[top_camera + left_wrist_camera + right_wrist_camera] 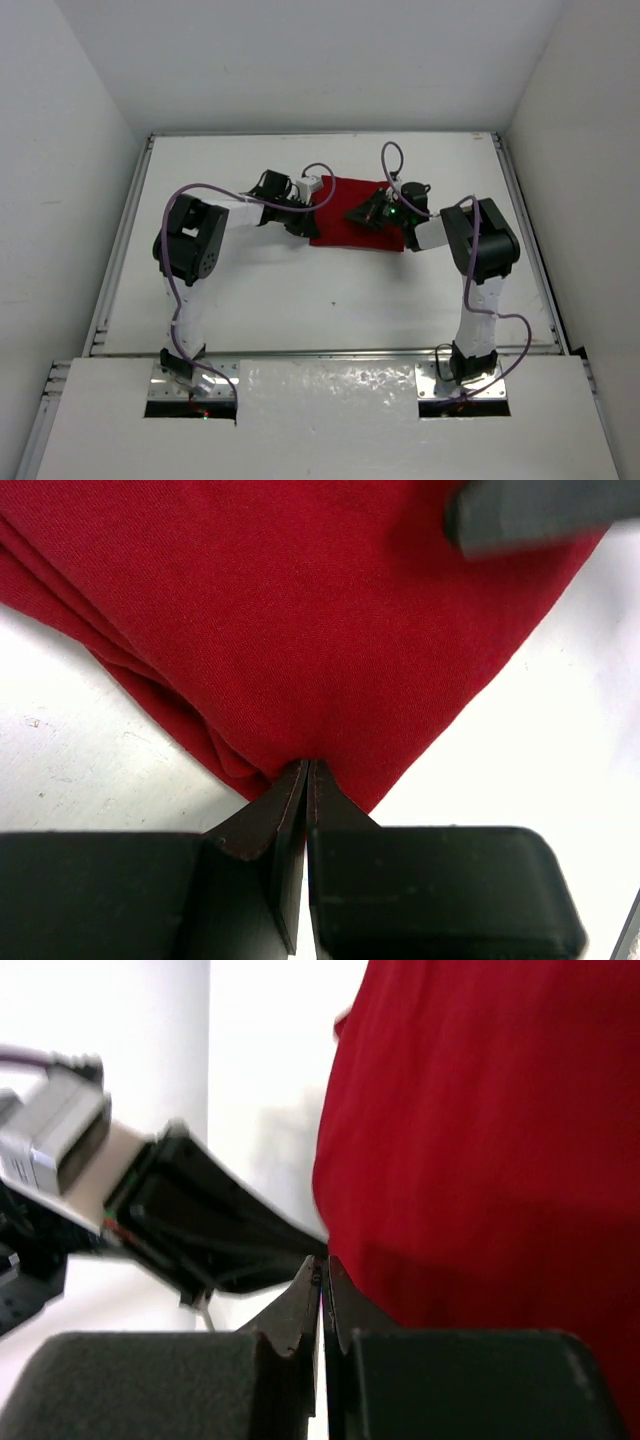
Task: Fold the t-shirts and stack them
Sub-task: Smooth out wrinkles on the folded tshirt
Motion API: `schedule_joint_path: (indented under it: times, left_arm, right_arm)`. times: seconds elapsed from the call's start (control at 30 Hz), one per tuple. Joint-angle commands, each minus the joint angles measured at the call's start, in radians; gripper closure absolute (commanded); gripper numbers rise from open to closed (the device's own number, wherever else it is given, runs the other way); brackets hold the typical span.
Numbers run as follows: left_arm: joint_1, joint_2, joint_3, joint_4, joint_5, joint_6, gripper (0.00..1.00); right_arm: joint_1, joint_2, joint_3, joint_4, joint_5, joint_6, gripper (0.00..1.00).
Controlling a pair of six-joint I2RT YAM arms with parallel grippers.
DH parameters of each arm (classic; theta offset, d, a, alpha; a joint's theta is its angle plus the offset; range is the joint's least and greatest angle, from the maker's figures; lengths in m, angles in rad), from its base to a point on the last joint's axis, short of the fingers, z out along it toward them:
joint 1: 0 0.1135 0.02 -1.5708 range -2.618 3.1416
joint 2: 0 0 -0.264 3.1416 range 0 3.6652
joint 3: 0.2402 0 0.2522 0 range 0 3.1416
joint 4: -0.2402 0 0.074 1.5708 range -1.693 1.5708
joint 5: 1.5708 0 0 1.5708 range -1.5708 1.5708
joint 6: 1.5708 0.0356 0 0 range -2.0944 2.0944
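The dark red t-shirt (343, 205) lies folded into a flat rectangle at the far middle of the white table. My left gripper (310, 210) is at its left edge, shut. In the left wrist view its tips (307, 767) touch the top of the shirt (300, 610) near a corner, with no cloth showing between them. My right gripper (365, 214) is over the shirt's middle, shut. In the right wrist view its tips (322, 1262) sit at the edge of the shirt (480, 1140), empty.
The white table (300, 290) is boxed in by white walls and low side rails (120, 240). The two grippers are close together; the left arm's wrist (150, 1200) shows just beyond the right tips, and a right finger (530, 515) shows in the left wrist view.
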Motion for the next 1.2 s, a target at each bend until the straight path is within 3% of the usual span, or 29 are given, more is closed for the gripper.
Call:
schedule_joint_path:
  times: [0.0,0.33,0.6,0.87,1.17]
  left_arm:
    - [-0.008,0.036,-0.014,-0.076,-0.083,0.033,0.97]
    - [-0.005,0.048,-0.001,-0.084,-0.090,0.041,0.97]
    - [-0.005,0.052,-0.006,-0.084,-0.093,0.044,0.97]
    - [-0.007,0.048,-0.008,-0.084,-0.099,0.047,0.97]
    - [-0.005,0.058,-0.012,-0.084,-0.100,0.053,0.97]
  right_arm:
    - [-0.043,0.043,0.041,0.165,0.008,0.054,1.00]
    - [-0.092,0.131,0.166,-0.254,0.108,-0.211,1.00]
    - [-0.216,0.212,0.280,-0.242,0.157,-0.162,1.00]
    - [-0.228,0.326,0.499,-0.383,0.195,-0.220,1.00]
    - [-0.297,0.390,0.667,-0.417,0.212,-0.210,1.00]
